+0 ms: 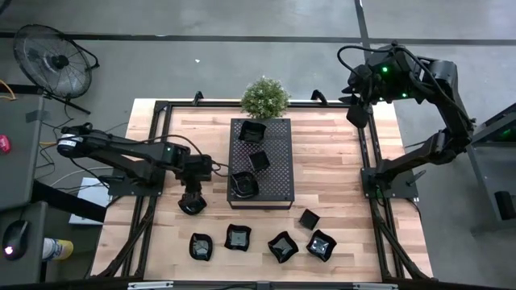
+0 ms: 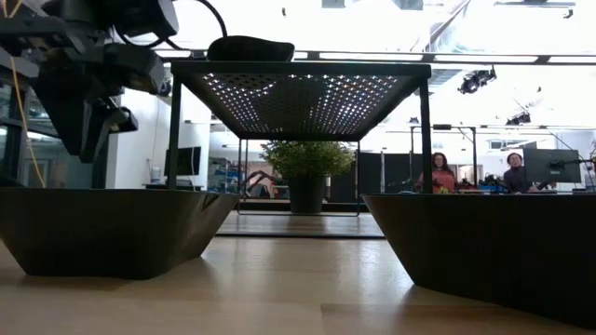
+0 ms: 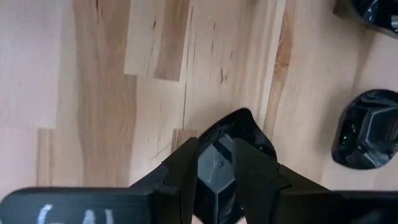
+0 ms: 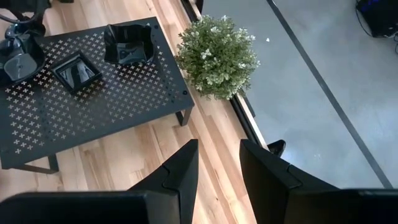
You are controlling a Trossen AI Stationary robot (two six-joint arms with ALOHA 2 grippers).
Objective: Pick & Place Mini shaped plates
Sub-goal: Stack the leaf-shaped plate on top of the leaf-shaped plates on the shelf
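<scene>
- Left gripper (image 1: 192,201): I see it low over the wooden table (image 1: 339,169), just off the near-left corner of the perforated tray (image 1: 278,189). In the left wrist view its fingers (image 3: 183,174) are part open above a glossy black mini plate (image 3: 239,127), not yet gripping it.
- Right gripper (image 4: 217,168): I find it raised well above the far-right corner of the table, near the frame post. Its fingers stand apart with nothing between them; only floor, table edge and tray lie below.
- Plates on the tray, three: a deep square dish (image 1: 252,130) at the far end, a small square dish (image 1: 259,160) in the middle, a wavy-rimmed dish (image 1: 243,184) at the near-left end.
- Plates on the table, near row, four: a wavy one (image 1: 201,246), a squarish one (image 1: 238,237), a diamond-set one (image 1: 283,246) and an angular one (image 1: 321,245), spaced apart from left to right.
- One small cube-like dish (image 1: 309,218) sits alone between the tray and that row, apart from both.
- Potted plant (image 1: 264,97): at the table's far edge, just behind the tray.
- Fan (image 1: 52,60): on the floor beyond the far-left corner.
- Low view: two dark dishes fill the foreground, and I can make out two people (image 2: 442,174) seated in the room behind.
</scene>
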